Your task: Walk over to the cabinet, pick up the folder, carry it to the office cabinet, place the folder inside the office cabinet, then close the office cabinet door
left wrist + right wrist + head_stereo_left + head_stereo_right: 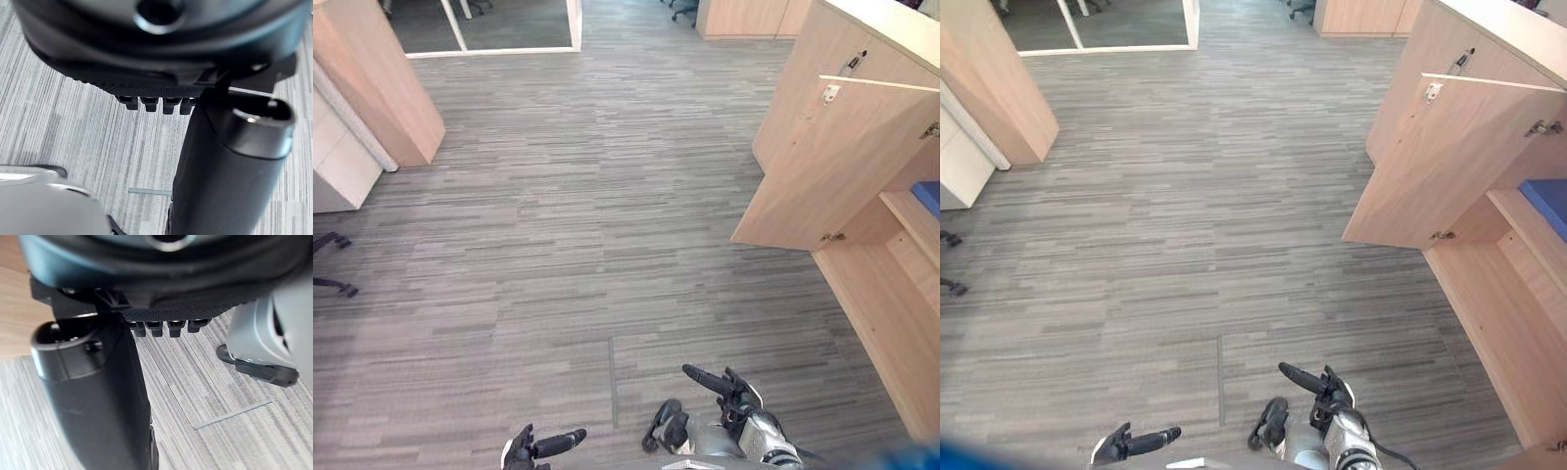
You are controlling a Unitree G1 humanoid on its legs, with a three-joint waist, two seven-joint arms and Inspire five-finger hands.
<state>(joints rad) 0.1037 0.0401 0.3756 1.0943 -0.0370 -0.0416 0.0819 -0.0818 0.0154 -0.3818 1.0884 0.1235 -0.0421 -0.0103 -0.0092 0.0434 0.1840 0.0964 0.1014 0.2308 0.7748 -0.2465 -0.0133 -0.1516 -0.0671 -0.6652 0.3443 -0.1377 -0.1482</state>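
hanging at the bottom edge of the frame, the left hand [536,448] and the right hand [736,397] are both over grey striped carpet [558,245]. wrist views: on each hand the fingers are relaxed and not curled round anything, the thumb stands out beside them, and the palm is empty. carpet shows past them, and some light wood past the right hand.

a thin seam in the carpet runs up between the two hands. carpet runs from the hands to the foot of the office cabinet [891,294] at the right edge.

the cabinet door [832,166] is swung wide out into the room. its leaf stands at centre right, on the far side of the opening. a small white latch [830,94] sits near its top corner.

inside, a shelf [913,217] crosses the opening, and the blue folder [1547,201] lies on it. it is cut off by the right edge, so only one corner shows. the space below the shelf is mostly out of frame and its contents cannot be made out.

at the left edge, well apart from the hands, are dark legs of a chair base [333,264], partly cut off. above it is a white unit [342,162], then a wooden cabinet [377,78] at upper left.

farthest away, a white-framed glass partition [489,29] is at top left and another wooden unit [744,18] at top right.
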